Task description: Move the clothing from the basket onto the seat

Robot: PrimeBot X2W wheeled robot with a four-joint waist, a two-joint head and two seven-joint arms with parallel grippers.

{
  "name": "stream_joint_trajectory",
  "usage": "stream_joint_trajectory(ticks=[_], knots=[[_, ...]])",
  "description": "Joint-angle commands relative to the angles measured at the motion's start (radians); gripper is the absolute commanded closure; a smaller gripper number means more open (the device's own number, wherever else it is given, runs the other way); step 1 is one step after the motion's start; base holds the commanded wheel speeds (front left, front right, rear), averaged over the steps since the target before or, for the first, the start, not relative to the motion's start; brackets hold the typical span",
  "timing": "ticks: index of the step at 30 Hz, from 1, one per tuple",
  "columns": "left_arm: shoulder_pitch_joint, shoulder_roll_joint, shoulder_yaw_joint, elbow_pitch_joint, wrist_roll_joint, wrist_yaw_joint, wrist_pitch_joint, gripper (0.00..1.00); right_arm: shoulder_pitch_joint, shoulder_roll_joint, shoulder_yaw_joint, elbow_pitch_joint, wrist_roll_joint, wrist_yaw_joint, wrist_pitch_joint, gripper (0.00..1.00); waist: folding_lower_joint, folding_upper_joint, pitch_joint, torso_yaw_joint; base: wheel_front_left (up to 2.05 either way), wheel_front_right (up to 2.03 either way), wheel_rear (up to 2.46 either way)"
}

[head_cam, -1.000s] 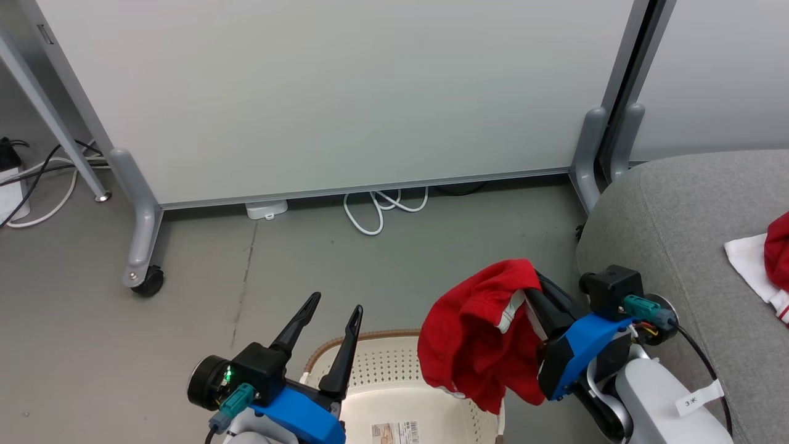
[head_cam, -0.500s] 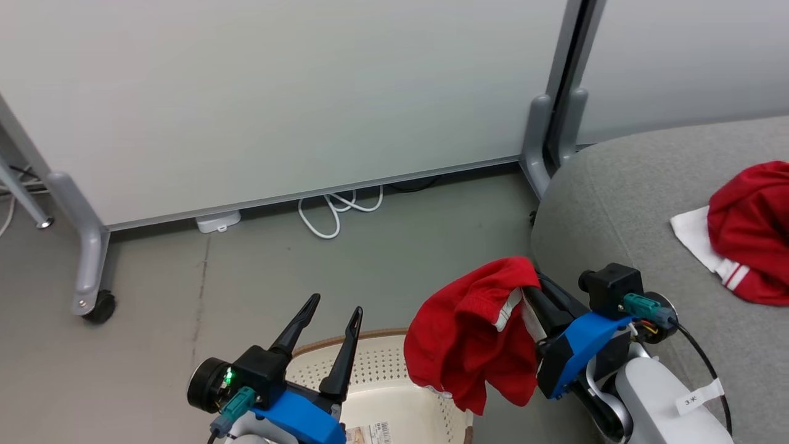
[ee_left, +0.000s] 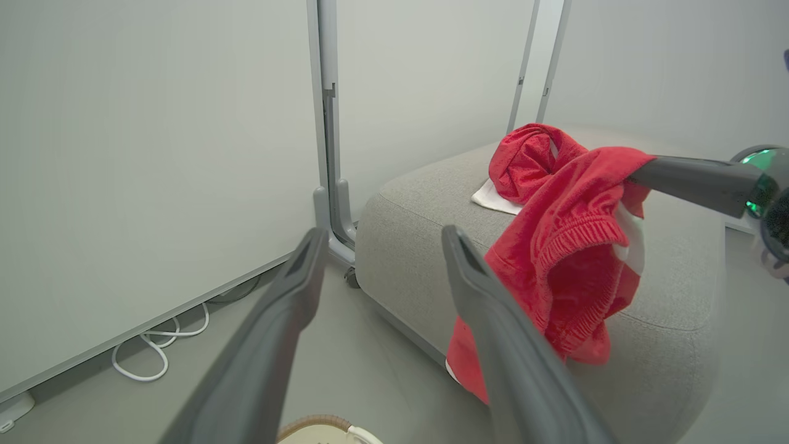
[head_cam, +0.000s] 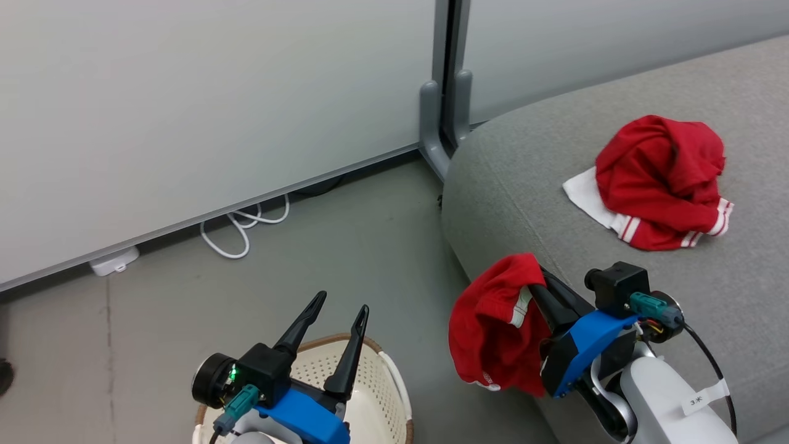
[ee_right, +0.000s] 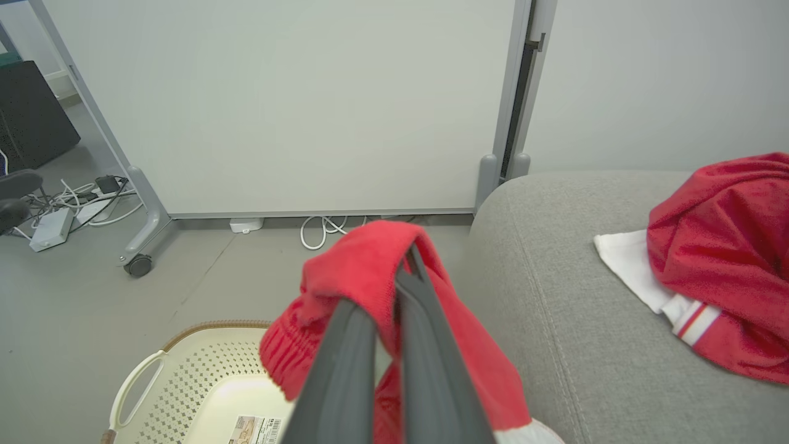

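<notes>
Our right gripper [head_cam: 536, 290] is closed on a red garment [head_cam: 493, 327], which hangs at the edge of the seat [head_cam: 542, 185]. Our left gripper [head_cam: 343, 301] is open and empty above the basket [head_cam: 382, 370]. A red and white pile [head_cam: 662, 172] already lies on the seat, so this seems the last piece.

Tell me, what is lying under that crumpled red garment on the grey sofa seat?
A plain white cloth sticks out from beneath the red garment on the seat; the rest is covered.

We see a red-and-white clothing heap [head_cam: 662, 172] on the grey seat [head_cam: 524, 185] at two o'clock; the basket [head_cam: 385, 394] stands on the floor [head_cam: 370, 259] at six.
</notes>
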Motion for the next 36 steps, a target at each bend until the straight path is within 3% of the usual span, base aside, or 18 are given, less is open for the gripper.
stream_joint_trajectory(ticks=[1, 18, 36], knots=[[-0.011, 0.003, 0.003, -0.004, -0.004, -0.007, -0.005, 0.00, -0.001, 0.002, -0.003, -0.005, -0.004, 0.000, -0.004, 1.00, 0.0000, 0.0000, 0.011, -0.051, 0.00, 0.00, 0.00], [-0.031, 0.015, -0.009, -0.002, -0.002, -0.007, -0.005, 0.00, 0.002, 0.020, -0.005, 0.011, 0.000, 0.000, -0.026, 1.00, 0.0000, 0.0000, 0.039, -0.265, 0.00, 0.00, 0.00], [-0.039, 0.024, -0.025, -0.006, -0.006, -0.007, -0.005, 0.00, -0.036, 0.025, -0.093, -0.005, 0.003, 0.000, -0.013, 1.00, 0.0000, 0.0000, 0.063, -0.269, 0.00, 0.00, 0.00]])
